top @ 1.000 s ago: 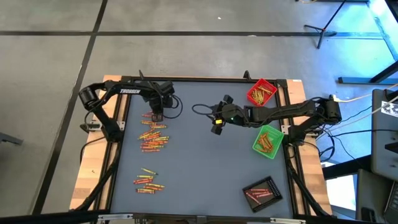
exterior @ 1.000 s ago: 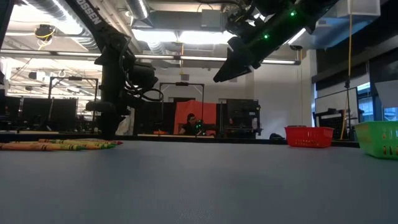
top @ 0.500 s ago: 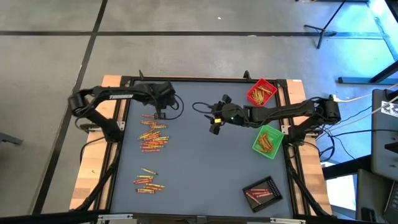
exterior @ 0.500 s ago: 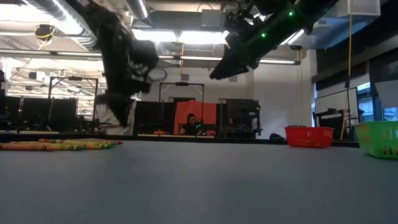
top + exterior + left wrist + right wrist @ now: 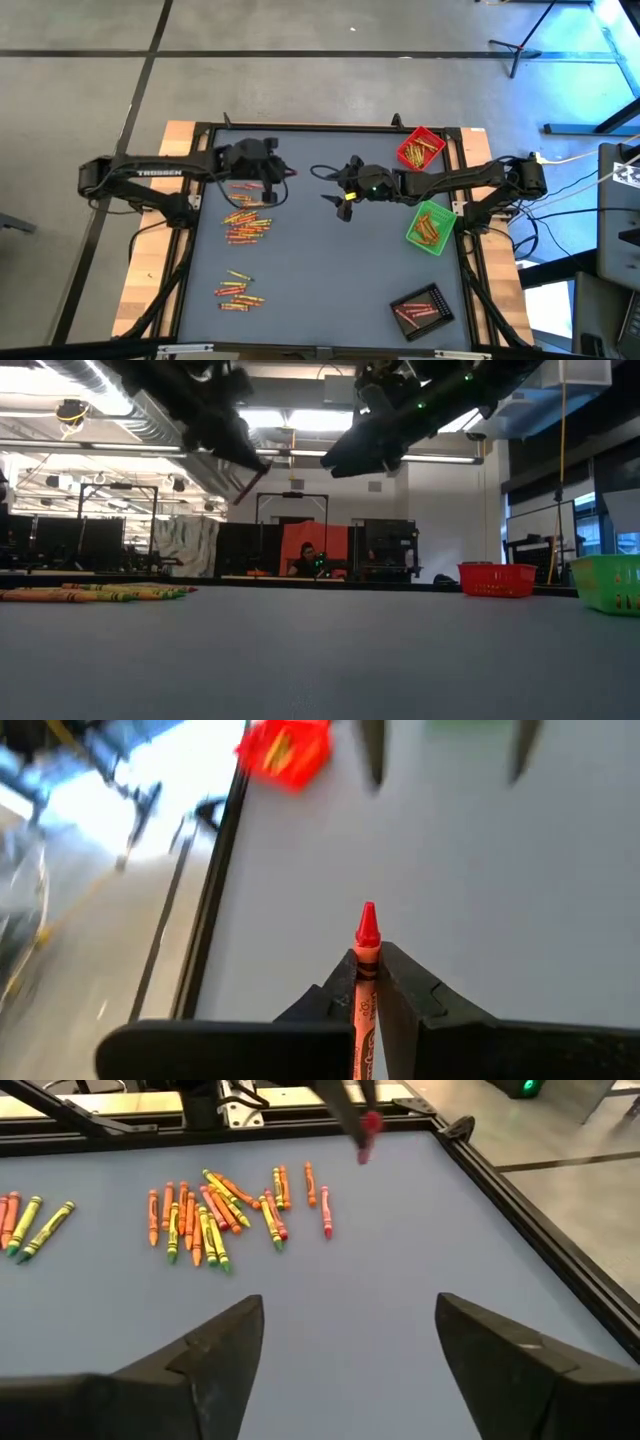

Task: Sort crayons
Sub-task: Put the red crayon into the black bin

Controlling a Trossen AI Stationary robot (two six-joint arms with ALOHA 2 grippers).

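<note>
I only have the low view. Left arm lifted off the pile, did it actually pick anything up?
Observer: Yes. In the left wrist view the left gripper is shut on a red crayon, tip pointing forward past the fingers.
Operator: Right gripper carrying anything?
Observer: No. The right wrist view shows the right gripper open with nothing between its fingers; it is near the table's middle.
Operator: I see a red and a green tray. Any others?
Observer: One more: the high view shows a black tray at the near right corner. The red tray and green tray both already hold crayons.
</note>
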